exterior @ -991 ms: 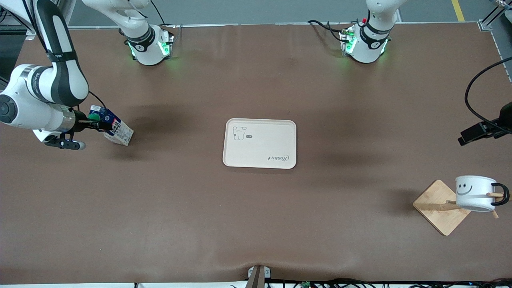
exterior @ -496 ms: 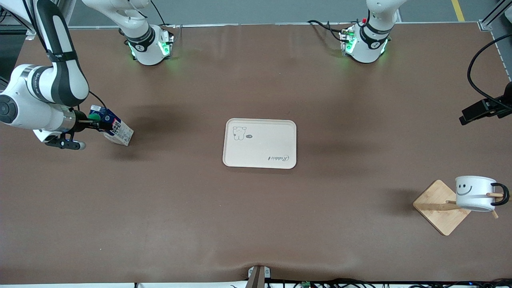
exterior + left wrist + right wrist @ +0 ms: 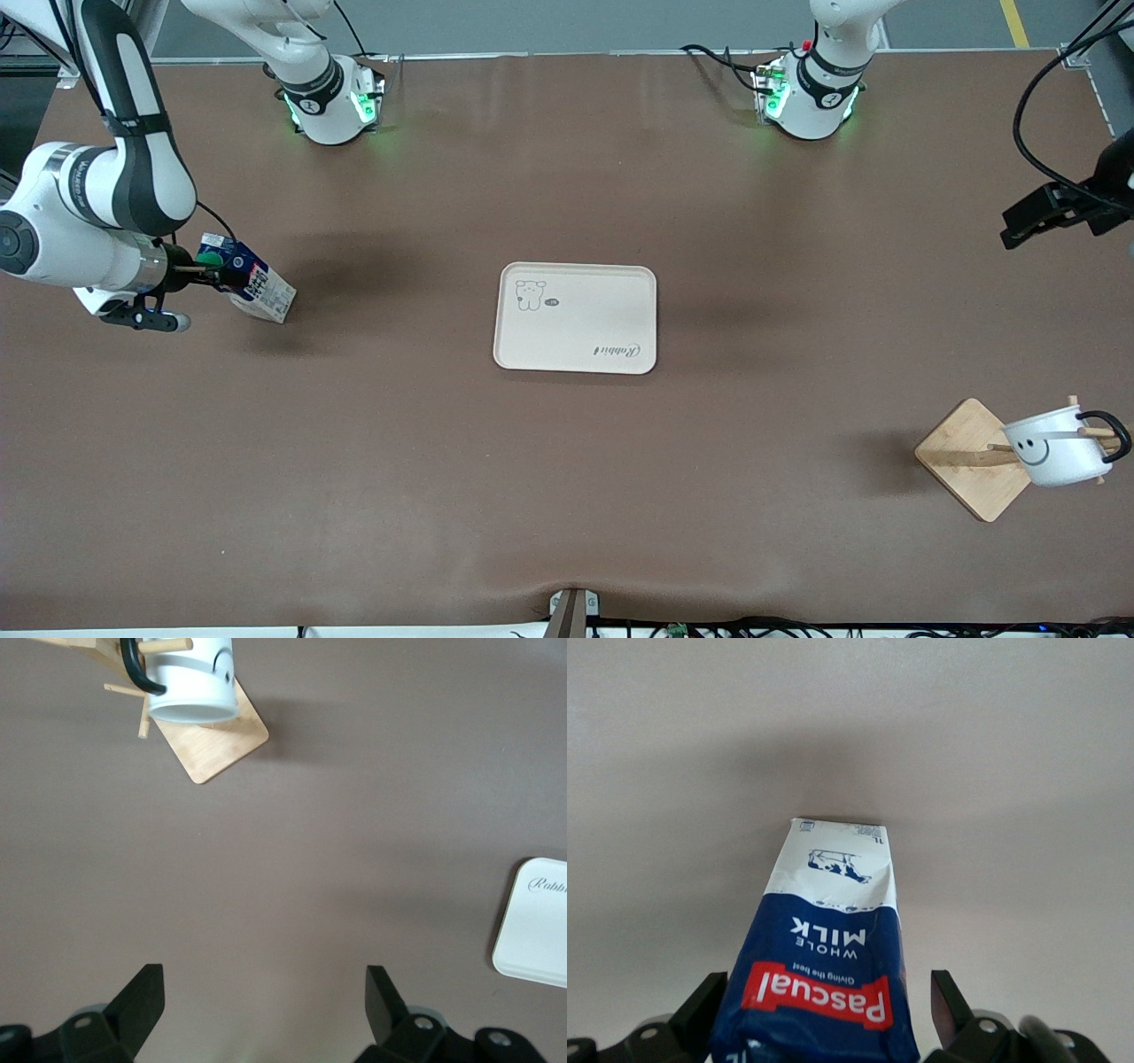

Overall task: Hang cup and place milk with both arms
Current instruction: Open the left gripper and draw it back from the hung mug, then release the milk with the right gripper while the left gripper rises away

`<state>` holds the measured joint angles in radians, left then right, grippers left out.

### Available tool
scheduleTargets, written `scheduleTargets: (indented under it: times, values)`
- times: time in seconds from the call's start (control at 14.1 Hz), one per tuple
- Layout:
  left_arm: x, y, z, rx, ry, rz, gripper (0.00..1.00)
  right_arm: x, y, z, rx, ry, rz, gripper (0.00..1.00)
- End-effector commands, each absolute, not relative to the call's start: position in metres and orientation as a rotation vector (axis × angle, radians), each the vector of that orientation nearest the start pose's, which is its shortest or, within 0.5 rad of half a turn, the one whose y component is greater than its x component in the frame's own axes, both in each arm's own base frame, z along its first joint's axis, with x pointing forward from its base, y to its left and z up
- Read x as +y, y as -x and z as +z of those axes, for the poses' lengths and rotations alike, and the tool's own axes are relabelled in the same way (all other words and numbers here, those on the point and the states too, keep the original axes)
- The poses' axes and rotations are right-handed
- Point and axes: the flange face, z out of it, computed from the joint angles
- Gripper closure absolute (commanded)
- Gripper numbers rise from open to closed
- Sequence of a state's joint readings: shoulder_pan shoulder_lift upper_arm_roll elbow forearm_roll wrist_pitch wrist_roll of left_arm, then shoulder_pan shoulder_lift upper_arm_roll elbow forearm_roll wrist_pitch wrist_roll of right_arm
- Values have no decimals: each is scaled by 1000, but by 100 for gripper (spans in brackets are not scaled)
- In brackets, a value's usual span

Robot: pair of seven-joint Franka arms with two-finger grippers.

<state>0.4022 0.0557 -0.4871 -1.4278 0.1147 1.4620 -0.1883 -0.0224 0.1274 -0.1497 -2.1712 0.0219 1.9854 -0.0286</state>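
The milk (image 3: 257,291) stands on the table at the right arm's end, and its blue top part with the red label (image 3: 819,992) sits between the fingers of my right gripper (image 3: 213,276). That gripper (image 3: 828,1014) is open: one finger lies against the carton, while a gap shows at the other. The cup (image 3: 1056,445), white with a smiley face, hangs tilted by its black handle on a peg of the wooden rack (image 3: 970,461). My left gripper (image 3: 1032,217) is open and empty, up in the air apart from the cup (image 3: 195,682). Only bare table lies under the left gripper (image 3: 266,1005).
A cream tray (image 3: 576,354) lies in the middle of the table, and its corner (image 3: 536,921) shows in the left wrist view. The rack's square base (image 3: 217,749) rests near the left arm's end, close to the front camera. Cables run along the table's front edge.
My left gripper has drawn away from the cup, toward the arm bases. The cup has tipped on its peg. The right gripper and the milk have not moved.
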Motion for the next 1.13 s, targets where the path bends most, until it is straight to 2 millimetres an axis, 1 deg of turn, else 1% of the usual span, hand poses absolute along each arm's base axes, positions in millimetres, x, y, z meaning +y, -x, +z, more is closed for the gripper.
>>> scheduleTargets:
  times: [0.0,0.14,0.28,0.42,0.57,0.64,0.71,0.78,0.85,0.92,1.06]
  values:
    - [-35,-536,657,-180,3034,20,0,-87,-514,340,233,3063,475,0]
    - [-39,-527,657,-154,3033,28,0,-87,-515,342,232,3063,473,0]
    - [-36,-521,659,-161,3082,37,0,-87,-518,347,232,3066,464,0]
    - [-38,-517,661,-107,3087,36,0,-88,-523,360,232,3064,466,0]
    - [-31,-515,661,-111,3091,56,0,-86,-527,368,236,3065,466,0]
    - [-29,-514,661,-111,3090,68,0,-85,-531,381,228,3063,475,0]
    - [-29,-513,661,-114,3090,75,0,-79,-544,410,205,3069,465,0]
    - [-29,-512,661,-114,3088,84,0,-74,-559,433,196,3076,439,0]
    - [-29,-507,661,-115,3087,84,0,-74,-573,461,193,3082,357,0]
    - [-30,-503,657,-111,3094,98,0,-73,-588,481,186,3076,285,0]
    - [-30,-499,656,-111,3111,96,0,-62,-609,518,146,3105,234,0]
